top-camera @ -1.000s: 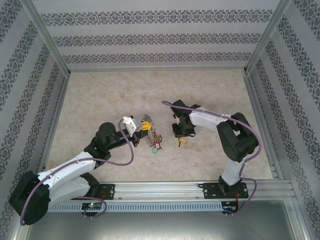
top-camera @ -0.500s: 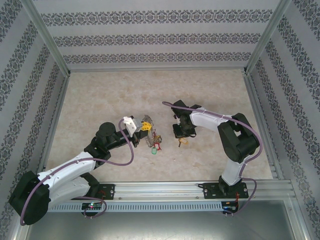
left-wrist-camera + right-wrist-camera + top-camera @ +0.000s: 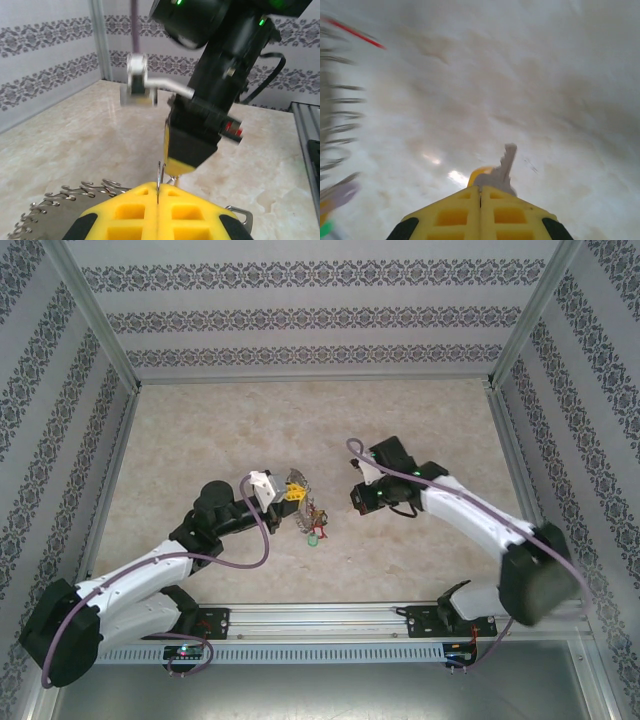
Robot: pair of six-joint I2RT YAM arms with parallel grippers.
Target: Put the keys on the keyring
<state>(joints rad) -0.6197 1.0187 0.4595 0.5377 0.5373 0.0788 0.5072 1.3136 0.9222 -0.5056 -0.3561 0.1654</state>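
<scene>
Key [image 3: 506,162] in right gripper [image 3: 480,189], near keyring [image 3: 296,482]

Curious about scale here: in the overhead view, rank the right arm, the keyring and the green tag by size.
Largest: right arm.
Then: keyring.
Smallest: green tag.
The gaps are plain; nearness changes nothing.

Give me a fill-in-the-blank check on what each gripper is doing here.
The right gripper is shut on a single ____.
The left gripper is shut on a wire loop of the ____.
Both grippers' fingers are coloured ____.
Missing words: key; keyring; yellow.
</scene>
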